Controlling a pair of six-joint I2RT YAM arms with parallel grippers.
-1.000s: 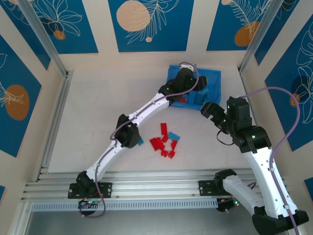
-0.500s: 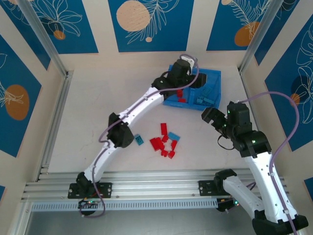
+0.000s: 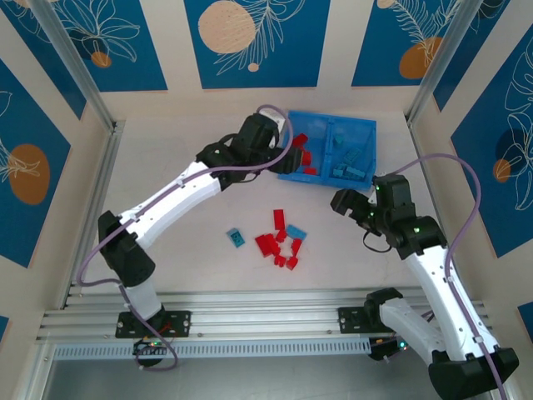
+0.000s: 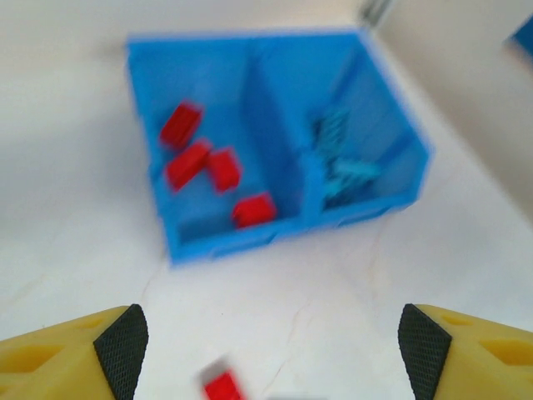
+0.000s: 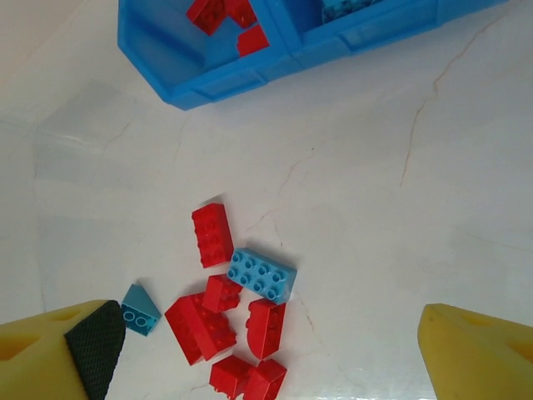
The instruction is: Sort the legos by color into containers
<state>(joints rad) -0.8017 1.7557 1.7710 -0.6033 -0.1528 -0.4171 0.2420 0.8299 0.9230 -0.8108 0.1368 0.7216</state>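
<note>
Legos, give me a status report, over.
Left gripper open, empty, facing the tray. Right gripper open above loose legos, mostly red. Tray holds red bricks left, light blue bricks right. Nothing between legos and tray.

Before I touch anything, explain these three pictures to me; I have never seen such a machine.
These are two robot arms bolted to a table. One picture looks down from above; the other two come from a camera on each wrist, yellow fingers in the lower corners. A blue tray holds red bricks in one half, light-blue bricks in the other. Other loose bricks, mostly red, lie on the table. The left gripper and right gripper are open and hold nothing.
</note>
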